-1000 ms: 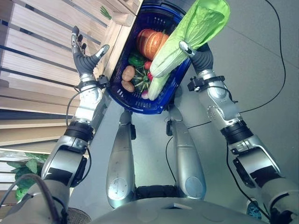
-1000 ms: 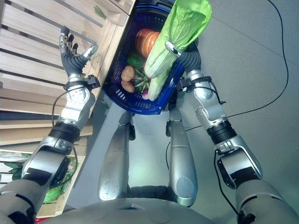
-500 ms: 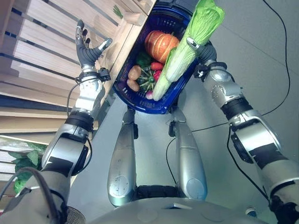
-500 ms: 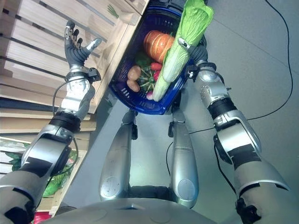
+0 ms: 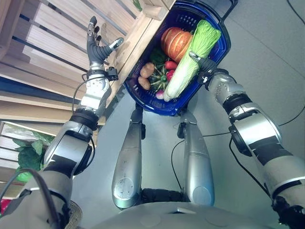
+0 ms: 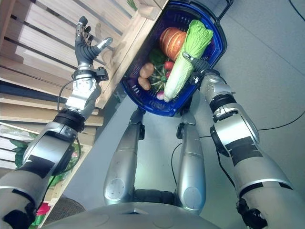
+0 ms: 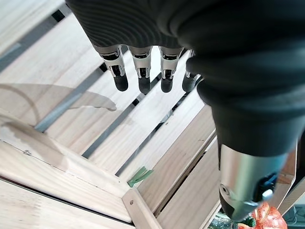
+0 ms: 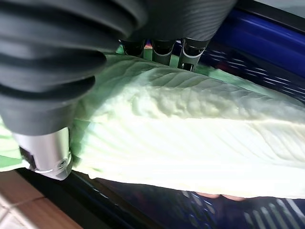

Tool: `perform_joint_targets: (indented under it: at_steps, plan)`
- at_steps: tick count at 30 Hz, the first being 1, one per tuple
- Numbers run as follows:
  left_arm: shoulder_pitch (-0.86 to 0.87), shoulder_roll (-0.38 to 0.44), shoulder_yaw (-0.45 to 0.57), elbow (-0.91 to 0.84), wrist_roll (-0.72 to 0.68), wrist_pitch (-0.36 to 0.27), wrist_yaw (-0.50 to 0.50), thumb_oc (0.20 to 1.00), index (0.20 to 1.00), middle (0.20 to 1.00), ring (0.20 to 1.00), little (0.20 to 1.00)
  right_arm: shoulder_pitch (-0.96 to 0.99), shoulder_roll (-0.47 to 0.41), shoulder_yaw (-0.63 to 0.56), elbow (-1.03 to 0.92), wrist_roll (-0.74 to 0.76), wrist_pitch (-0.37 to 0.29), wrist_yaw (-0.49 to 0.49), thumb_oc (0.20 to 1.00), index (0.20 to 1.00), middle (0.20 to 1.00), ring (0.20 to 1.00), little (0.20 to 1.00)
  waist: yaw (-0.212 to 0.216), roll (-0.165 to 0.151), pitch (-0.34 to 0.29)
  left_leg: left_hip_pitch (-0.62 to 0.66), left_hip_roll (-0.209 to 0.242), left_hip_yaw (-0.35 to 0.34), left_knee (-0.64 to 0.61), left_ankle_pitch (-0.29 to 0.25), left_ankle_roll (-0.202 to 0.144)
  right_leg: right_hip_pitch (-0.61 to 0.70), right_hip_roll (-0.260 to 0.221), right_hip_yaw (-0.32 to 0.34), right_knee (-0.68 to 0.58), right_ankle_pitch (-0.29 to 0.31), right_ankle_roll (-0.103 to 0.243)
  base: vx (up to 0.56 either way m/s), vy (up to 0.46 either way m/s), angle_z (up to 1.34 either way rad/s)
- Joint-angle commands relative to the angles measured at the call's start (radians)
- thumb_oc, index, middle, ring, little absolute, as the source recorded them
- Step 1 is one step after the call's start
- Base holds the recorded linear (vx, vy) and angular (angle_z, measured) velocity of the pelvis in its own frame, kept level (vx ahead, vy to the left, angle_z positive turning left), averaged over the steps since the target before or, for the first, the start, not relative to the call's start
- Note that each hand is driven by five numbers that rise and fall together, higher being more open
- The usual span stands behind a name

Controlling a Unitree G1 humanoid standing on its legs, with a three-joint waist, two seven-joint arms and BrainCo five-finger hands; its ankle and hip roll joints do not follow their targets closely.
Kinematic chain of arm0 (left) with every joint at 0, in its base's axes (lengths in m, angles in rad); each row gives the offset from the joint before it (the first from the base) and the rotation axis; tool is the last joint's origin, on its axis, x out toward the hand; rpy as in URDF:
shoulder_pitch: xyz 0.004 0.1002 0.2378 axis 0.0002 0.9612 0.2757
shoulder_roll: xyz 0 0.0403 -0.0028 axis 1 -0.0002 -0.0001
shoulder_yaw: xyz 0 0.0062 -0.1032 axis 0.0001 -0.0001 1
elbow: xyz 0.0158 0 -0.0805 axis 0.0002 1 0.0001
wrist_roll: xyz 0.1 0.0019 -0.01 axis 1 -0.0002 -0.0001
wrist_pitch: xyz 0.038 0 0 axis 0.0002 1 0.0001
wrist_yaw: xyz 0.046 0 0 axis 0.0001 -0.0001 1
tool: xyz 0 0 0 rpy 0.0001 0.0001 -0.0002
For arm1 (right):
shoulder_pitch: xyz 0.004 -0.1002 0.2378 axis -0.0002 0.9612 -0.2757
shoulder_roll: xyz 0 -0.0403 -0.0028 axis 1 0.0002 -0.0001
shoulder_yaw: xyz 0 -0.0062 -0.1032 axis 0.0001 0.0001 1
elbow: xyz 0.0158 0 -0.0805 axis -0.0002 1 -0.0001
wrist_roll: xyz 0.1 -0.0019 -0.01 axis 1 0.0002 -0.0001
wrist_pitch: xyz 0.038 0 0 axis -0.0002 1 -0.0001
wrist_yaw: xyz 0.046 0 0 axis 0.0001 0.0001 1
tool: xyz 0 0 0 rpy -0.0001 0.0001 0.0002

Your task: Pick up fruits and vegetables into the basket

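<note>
Right robot hand (image 5: 204, 66) grips cabbage (image 5: 192, 61) over basket (image 5: 218, 49); left robot hand (image 5: 98, 44) raised, fingers spread.

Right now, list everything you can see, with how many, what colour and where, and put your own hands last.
basket: one, blue, on the floor beside the wooden shelves.
napa cabbage: one, pale green and white, lying lengthwise over the basket's contents, held by the right hand.
pumpkin: one, orange, in the basket's far part.
potatoes: two, brown, in the basket on the shelf side.
red vegetables: two, in the basket's middle; kind unclear.
dark green striped squash: one, in the basket near the potatoes.
wooden shelves: pale slats, on the robot's left.
leafy greens: green, low on the shelves at the robot's left.
left hand: raised over the slats, fingers straight, holding nothing.
right hand: curled round the napa cabbage.
</note>
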Motion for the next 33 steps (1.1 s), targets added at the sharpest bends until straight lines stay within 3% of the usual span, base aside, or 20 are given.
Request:
perform_joint_targets:
  at_steps: [1, 16, 18, 19, 33]
  plan:
    - [-0.015, -0.050, 0.031, -0.005, 0.005, -0.077, 0.016, 1.000, 1.000, 1.000, 1.000, 1.000, -0.026, -0.017, -0.006, 0.013, 0.010, 0.010, 0.002, 0.200, 0.200, 0.200, 0.200, 0.200, 0.002, 0.093, -0.043, -0.059, -0.083, 0.026, 0.069, -0.063, 0.035, 0.014, 0.041, -0.066, 0.066, -0.109, 0.030, 0.01, 0.037, 0.03]
    - [0.005, -0.090, 0.029, -0.029, 0.025, -0.106, 0.052, 1.000, 1.000, 1.000, 1.000, 1.000, -0.041, -0.049, -0.034, 0.097, -0.070, 0.111, -0.132, 0.200, 0.200, 0.200, 0.200, 0.200, 0.004, 0.123, -0.043, -0.097, -0.085, 0.027, 0.078, -0.052, 0.037, -0.036, 0.038, -0.057, 0.087, -0.103, 0.033, 0.00, 0.009, 0.01]
    - [0.010, -0.092, 0.026, -0.031, 0.025, -0.114, 0.059, 1.000, 1.000, 1.000, 1.000, 1.000, -0.043, -0.057, -0.033, 0.105, -0.087, 0.134, -0.162, 0.511, 0.511, 0.511, 0.511, 0.511, 0.004, 0.128, -0.043, -0.103, -0.085, 0.026, 0.079, -0.052, 0.037, -0.043, 0.038, -0.054, 0.091, -0.104, 0.034, 0.00, 0.032, 0.04]
    - [0.015, -0.093, 0.027, -0.040, 0.024, -0.112, 0.064, 1.000, 1.000, 1.000, 1.000, 1.000, -0.042, -0.062, -0.036, 0.113, -0.099, 0.151, -0.176, 1.000, 1.000, 1.000, 1.000, 1.000, 0.004, 0.131, -0.043, -0.106, -0.086, 0.025, 0.078, -0.051, 0.038, -0.048, 0.038, -0.053, 0.090, -0.103, 0.034, 0.00, 0.000, 0.00]
    - [0.035, -0.098, 0.029, -0.063, 0.030, -0.123, 0.073, 1.000, 1.000, 1.000, 1.000, 1.000, -0.046, -0.076, -0.040, 0.132, -0.108, 0.170, -0.176, 1.000, 1.000, 1.000, 1.000, 1.000, 0.002, 0.138, -0.043, -0.112, -0.083, 0.028, 0.077, -0.048, 0.039, -0.057, 0.040, -0.045, 0.089, -0.100, 0.035, 0.00, 0.000, 0.00]
